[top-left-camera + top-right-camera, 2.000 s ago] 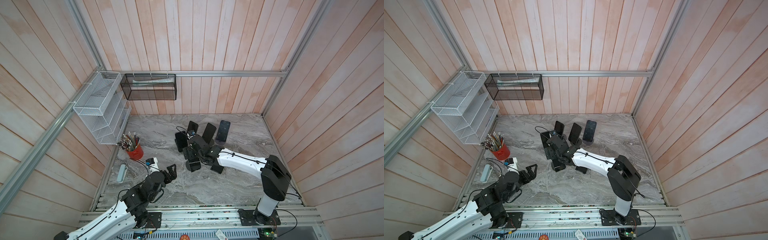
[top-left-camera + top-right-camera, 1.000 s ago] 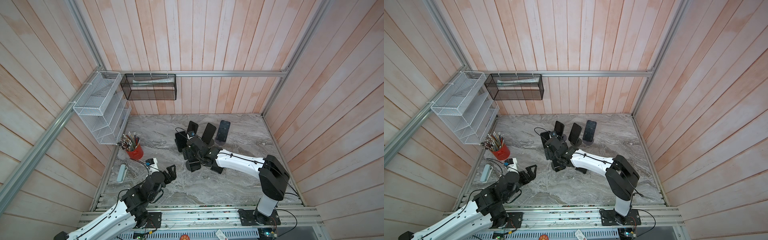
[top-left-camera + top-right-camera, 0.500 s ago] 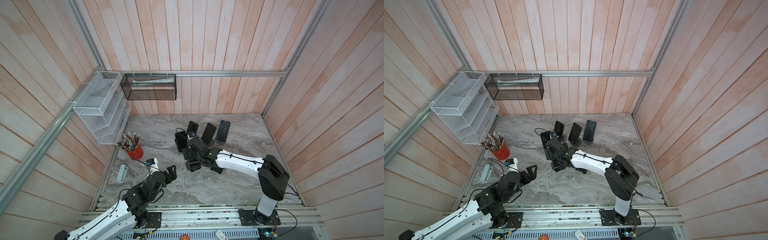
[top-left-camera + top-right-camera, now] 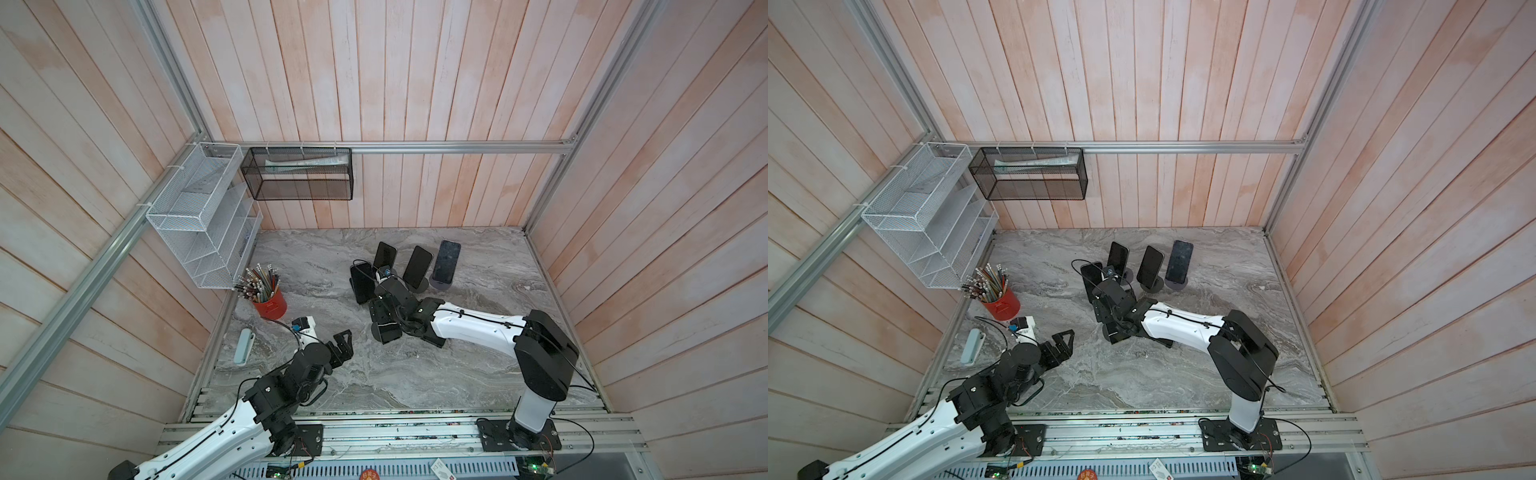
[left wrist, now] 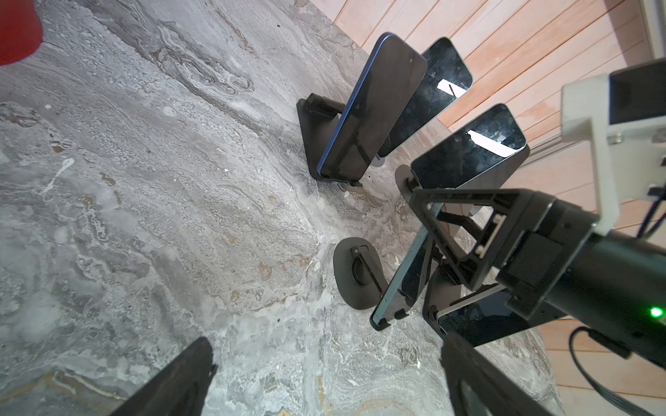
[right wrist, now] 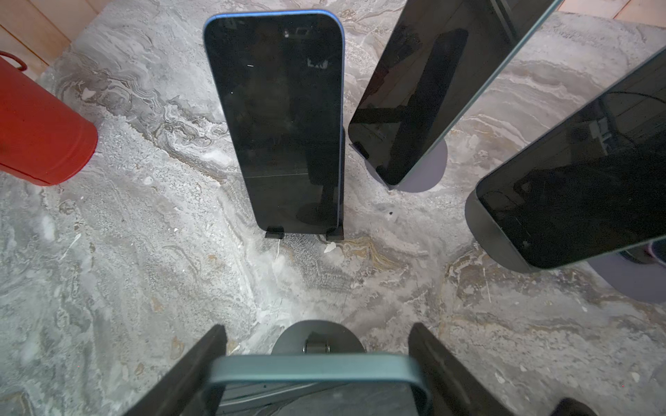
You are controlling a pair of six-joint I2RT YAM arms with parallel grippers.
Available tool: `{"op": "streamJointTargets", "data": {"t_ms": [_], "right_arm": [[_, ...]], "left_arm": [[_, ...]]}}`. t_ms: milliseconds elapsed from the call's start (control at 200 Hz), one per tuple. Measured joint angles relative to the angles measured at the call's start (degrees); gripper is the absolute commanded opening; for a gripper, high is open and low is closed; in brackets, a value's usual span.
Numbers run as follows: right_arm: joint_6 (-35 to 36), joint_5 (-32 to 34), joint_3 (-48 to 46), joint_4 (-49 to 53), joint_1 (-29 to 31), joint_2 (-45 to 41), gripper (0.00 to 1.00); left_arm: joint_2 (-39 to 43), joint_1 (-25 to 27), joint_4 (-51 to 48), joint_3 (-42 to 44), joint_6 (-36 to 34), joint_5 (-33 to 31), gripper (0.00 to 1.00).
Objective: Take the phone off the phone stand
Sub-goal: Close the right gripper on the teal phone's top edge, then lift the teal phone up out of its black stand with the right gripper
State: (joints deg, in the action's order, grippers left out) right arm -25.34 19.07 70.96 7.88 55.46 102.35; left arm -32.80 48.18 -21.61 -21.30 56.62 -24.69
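- Right gripper (image 6: 317, 327) straddles the top edge of the teal-edged phone (image 6: 313, 363), with one finger along each side edge (can't tell whether they're pinching it or just flanking it).
- That phone sits on its round-base phone stand (image 5: 355, 284), leaning back, bottom edge caught in the stand's lip.
- It's mid-table on the marble tabletop (image 4: 457, 257); in both top views the wrist hides most of it.
- Left gripper (image 5: 326, 342) has its jaws spread wide and empty, low over the table's front left and well apart from the stands.
- Blue-edged phone (image 6: 284, 122) stands on a black stand (image 5: 317, 119) just beyond the teal one.
- Row of phones (image 4: 417, 266) on stands sits farther back.
- Red pencil cup (image 4: 270, 301) is at the table's left edge.
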Motion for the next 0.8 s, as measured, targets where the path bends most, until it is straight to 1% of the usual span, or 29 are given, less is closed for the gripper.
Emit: {"op": "streamJointTargets", "data": {"t_ms": [445,800], "right_arm": [[0.1,-1.0,-1.2,-0.5,0.0,-2.1,0.74],[0.4,-1.2,-1.3,-0.1,0.4,-3.7,0.72]], "left_arm": [[1.3,0.0,0.2,0.0,0.0,0.2,1.00],[1.4,0.0,0.6,0.0,-0.8,0.2,1.00]]}}
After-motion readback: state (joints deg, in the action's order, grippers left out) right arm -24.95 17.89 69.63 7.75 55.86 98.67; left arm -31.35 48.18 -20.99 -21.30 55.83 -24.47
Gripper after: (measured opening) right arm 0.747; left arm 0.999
